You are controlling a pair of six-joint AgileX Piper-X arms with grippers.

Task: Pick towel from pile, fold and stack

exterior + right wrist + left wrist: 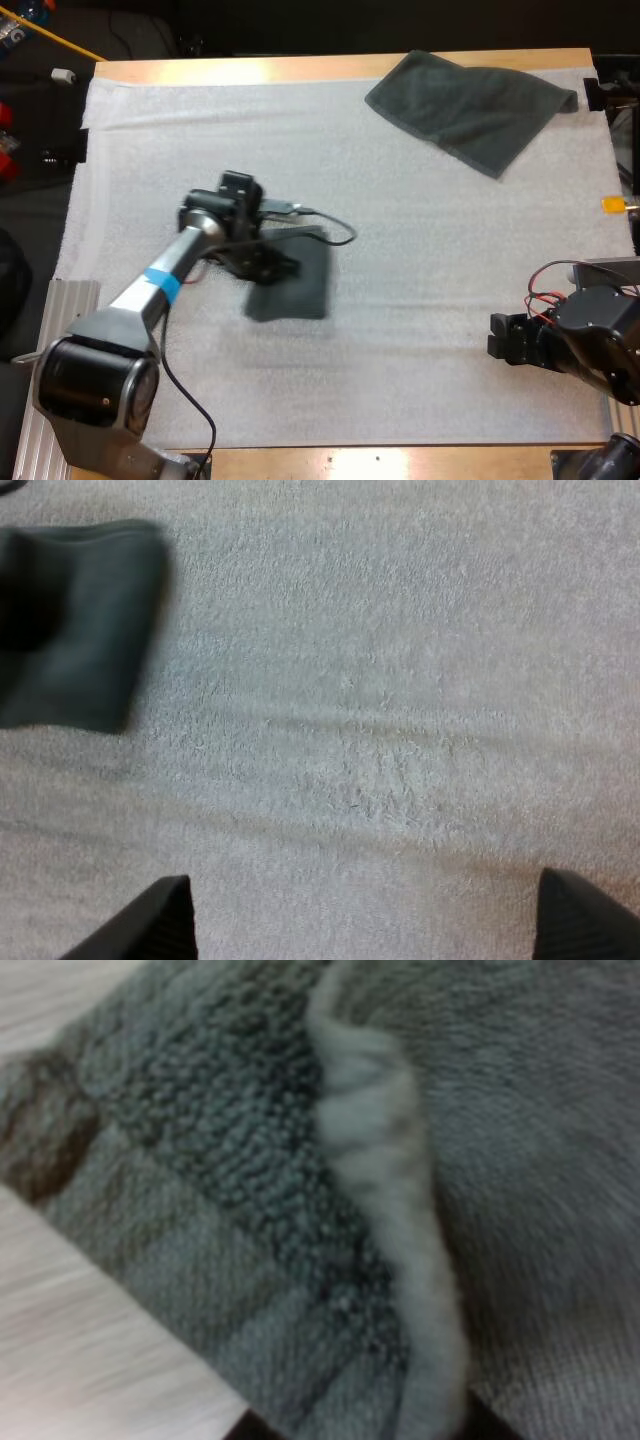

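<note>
The folded towel [298,284] sits as a compact dark grey-green rectangle on the white mat [420,260], a little left of the mat's middle. The left end effector [266,264] is right down at its left edge, with the arm reaching in from the near left corner. Up close from the left wrist camera, the folded towel [230,1160] is all looped terry weave with a flat woven band along one border. The cloth is doubled over itself in a pale rounded ridge, and the mat is just beside it. That end effector is pinching the cloth, not merely sitting against it. Over at the far right corner of the mat, well apart, the second towel [470,105] lies loosely spread, and one corner reaches the mat's right edge. The wooden counter [250,70] shows as a strip beyond the mat's far side. The right end effector [503,338] hovers over the near right part of the mat, well clear of both towels. From its own wrist camera, the right end effector [365,925] is spread wide, its black fingers [150,925] standing apart over bare mat and pinching nothing. The folded towel [85,630] lies well off to its left.
</note>
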